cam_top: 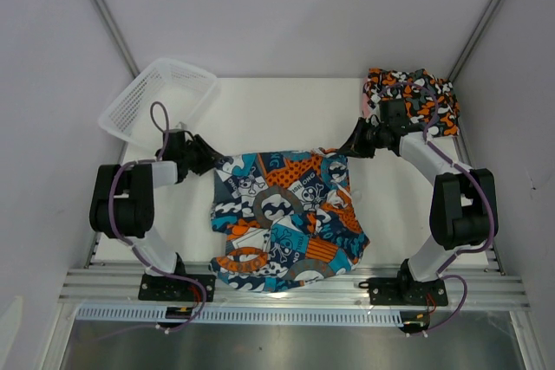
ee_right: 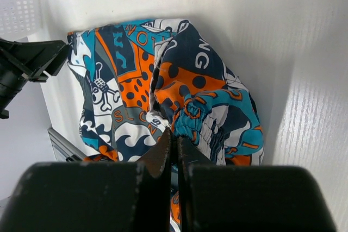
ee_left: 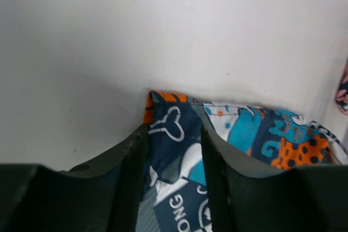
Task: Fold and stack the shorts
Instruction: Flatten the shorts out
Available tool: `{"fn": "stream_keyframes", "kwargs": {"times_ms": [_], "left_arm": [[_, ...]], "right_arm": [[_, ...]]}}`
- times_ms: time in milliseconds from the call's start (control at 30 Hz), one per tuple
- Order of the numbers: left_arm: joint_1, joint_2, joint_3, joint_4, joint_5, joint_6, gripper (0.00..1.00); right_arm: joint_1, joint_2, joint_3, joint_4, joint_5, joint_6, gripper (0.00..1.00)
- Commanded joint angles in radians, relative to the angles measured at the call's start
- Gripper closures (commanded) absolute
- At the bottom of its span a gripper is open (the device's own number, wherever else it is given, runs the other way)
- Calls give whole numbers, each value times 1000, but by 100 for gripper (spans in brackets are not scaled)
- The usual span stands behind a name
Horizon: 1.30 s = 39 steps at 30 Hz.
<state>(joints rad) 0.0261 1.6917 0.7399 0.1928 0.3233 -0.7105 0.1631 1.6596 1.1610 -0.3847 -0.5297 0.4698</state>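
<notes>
1. top external: teal-navy shorts point(cam_top: 286, 218), soft cloth printed with orange-white skull graphics, lie spread on the white bench point(cam_top: 286, 110), near the front edge, between the two arms.
2. key relation: the far edge of the cloth runs left to right, one gripper at each end. left gripper point(cam_top: 211, 159) sits at the far-left corner, right gripper point(cam_top: 355, 142) at the far-right corner. legs trail toward the arm bases.
3. left wrist: fingers stand apart, straddling the corner of the cloth, fabric flat between them. no pinch to be seen yet.
4. right wrist: fingers are together, tips at the gathered elastic waistband, which bunches up toward them. reads as a pinch on the cloth.
5. judgement: step in hand is taking both far corners; the right looks taken, the left needs to come together on its corner before any lift or fold. each arm is nearer its own corner, so no crossing is called for.
6. surface: smooth, white, plain. cloth is wrinkled, not squared.
7. room: black shorts with orange-white blotches point(cam_top: 416, 97) sit bundled at the far-right corner, well apart from the spread pair. white plastic mesh basket point(cam_top: 160, 97) tilts at far left. bare bench between them.
</notes>
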Motion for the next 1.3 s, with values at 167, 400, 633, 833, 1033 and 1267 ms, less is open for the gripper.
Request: {"fn": "stream_keyframes", "kwargs": {"times_ms": [167,400,633,833,1033,1267], "left_arm": [[12,43,10,86,-87,-32,64],[8,77,56,68,-72,-23,72],[6,75,62,108,-23,-3,68],[-8,120,116,37,-32,19,61],[-64,102,138,-26,-128,46,69],[-80,105,154,-75,-132,82,72]], "right_arm": [[-4,-46,-1,27,-29,-8,100],[-4,-43,-1,30,-39,-5,100],[0,-38,-3,29,-41,-5,100],[-2,-38,-1,29,-47,-3,100],[-2,-43,0,29,-49,-5,100],[-4,-43,2,30,-55,1,100]]}}
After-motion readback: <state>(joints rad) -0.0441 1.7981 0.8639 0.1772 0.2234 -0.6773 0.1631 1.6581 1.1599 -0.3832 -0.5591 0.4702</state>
